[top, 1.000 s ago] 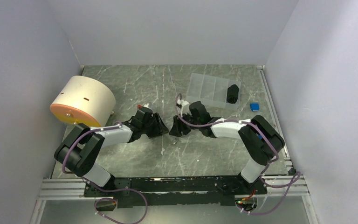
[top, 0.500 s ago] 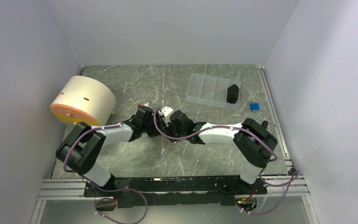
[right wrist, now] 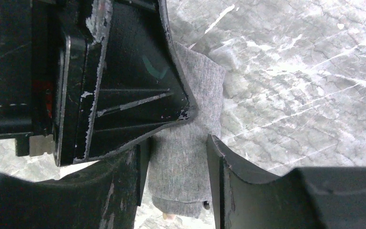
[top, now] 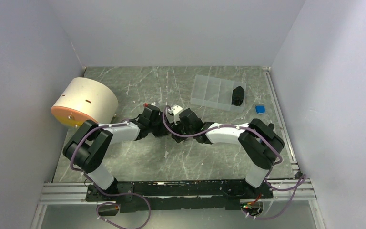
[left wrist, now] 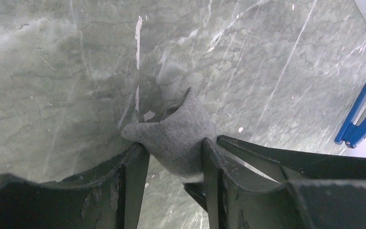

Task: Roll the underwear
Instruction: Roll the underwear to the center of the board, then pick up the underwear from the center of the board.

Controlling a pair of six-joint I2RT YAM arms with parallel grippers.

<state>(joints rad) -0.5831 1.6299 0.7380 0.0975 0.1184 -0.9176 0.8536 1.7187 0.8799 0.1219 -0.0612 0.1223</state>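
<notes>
At the middle of the table [top: 138,86], the 2 arms had come together. 1 second earlier they were already close together, and the right arm had since shifted a little to the left. Between them sat the underwear [left wrist: 178,138], a grey cloth gathered into a short, thick wad low over the marbled surface. The left fingers [left wrist: 134,186] pinched 1 end, with cloth filling the gap between them. The right fingers [right wrist: 228,176] were half open around the other part, hard against the left arm's housing. With 2 grippers at 1 compact bundle, the rolling looked largely done, perhaps being tightened or passed over, though how tidy the roll was could not be told. A clear compartment box [top: 212,90] stood well apart, beyond the arms.
</notes>
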